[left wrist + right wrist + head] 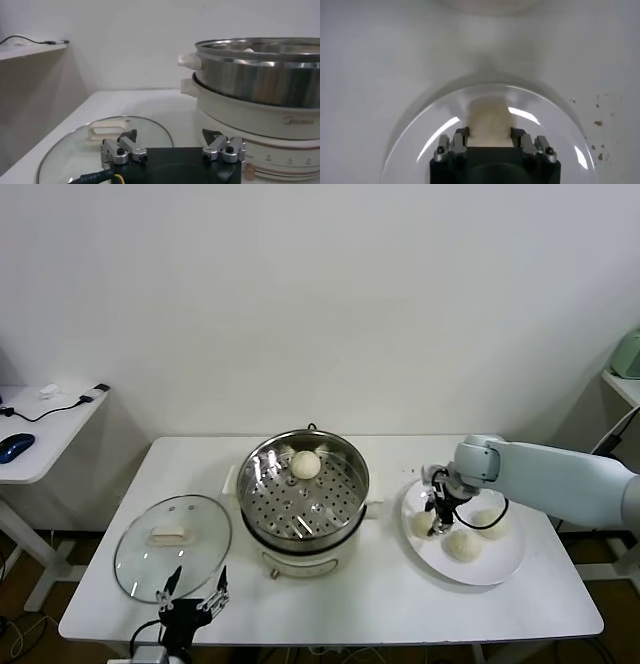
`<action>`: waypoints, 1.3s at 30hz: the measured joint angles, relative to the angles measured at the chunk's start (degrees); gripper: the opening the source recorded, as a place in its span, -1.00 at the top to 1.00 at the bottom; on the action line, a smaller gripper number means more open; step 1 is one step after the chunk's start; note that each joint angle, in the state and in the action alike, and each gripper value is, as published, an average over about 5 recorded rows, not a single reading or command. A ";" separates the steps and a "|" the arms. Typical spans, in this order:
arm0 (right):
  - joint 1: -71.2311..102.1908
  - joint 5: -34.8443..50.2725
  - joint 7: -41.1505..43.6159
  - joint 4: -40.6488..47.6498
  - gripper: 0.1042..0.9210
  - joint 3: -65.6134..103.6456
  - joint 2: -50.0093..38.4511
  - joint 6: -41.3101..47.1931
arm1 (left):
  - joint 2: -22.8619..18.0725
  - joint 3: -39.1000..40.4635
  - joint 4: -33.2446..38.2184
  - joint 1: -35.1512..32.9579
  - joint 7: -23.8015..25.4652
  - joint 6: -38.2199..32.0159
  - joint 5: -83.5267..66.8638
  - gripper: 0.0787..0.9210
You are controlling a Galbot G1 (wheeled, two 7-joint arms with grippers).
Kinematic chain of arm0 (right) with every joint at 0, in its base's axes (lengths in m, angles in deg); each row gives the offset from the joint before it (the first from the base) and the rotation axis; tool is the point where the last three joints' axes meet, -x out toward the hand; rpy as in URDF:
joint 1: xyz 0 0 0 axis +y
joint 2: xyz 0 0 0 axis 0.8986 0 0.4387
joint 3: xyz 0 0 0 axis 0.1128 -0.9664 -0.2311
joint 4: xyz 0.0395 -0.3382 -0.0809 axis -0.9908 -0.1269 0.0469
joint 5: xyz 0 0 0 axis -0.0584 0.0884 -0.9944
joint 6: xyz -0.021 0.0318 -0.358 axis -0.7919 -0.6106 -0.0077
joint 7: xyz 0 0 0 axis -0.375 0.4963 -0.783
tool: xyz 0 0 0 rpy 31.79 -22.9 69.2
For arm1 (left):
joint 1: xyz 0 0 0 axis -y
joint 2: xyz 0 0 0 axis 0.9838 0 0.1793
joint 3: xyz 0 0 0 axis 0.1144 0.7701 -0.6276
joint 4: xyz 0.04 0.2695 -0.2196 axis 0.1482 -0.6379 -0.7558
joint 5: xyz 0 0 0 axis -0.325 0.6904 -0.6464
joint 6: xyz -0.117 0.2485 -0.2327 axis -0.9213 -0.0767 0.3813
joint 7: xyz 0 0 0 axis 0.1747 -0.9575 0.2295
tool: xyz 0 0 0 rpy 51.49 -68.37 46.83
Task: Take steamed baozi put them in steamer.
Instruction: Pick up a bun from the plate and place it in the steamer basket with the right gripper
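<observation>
1. Here, one steamed baozi (306,465) lies inside the steamer (304,496), on its perforated tray toward the wall-side rim.
2. Three more steamed baozi sit on the white plate (497,565), which lies on the robot's right of the steamer, just beside its right handle.
3. Of these three, the bun nearest the steamer (422,524) sits between the fingers of the right gripper (437,522); a second bun (462,546) lies toward the table's front edge from it, and a third (490,522) lies farther from the steamer.
4. The right gripper is clenched on that nearest bun: in the right wrist view its two fingers (461,137) press against the sides of the cream dough (490,122), with the plate's glossy surface (420,145) beneath.
5. The right arm reaches in from the robot's right, over the plate, its wrist bent down toward the bun.
6. The glass lid (172,547) with a white handle lies flat on the table (380,604), on the robot's left of the steamer and just beside it.
7. The left gripper (193,596) waits at the front table edge, next to the lid and left of the steamer's white base; its fingers stand apart and hold nothing, as the left wrist view (172,150) shows.
8. In that wrist view the steamer (260,85) rises beyond the gripper, with the lid (100,140) under the fingers.
</observation>
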 measured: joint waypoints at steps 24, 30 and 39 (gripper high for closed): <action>-35.33 25.14 5.22 -9.46 -0.16 -9.48 14.65 1.98 | 0.09 0.99 2.24 0.10 0.12 1.23 0.21 -0.77; -33.23 28.56 1.40 -9.99 -0.16 -7.05 21.72 5.29 | 0.08 1.11 2.38 0.08 0.16 1.31 0.09 -0.77; -25.26 28.55 -2.61 -5.77 -0.16 -4.14 30.07 8.12 | 0.09 1.05 2.34 -0.16 -0.09 0.84 -0.07 -0.77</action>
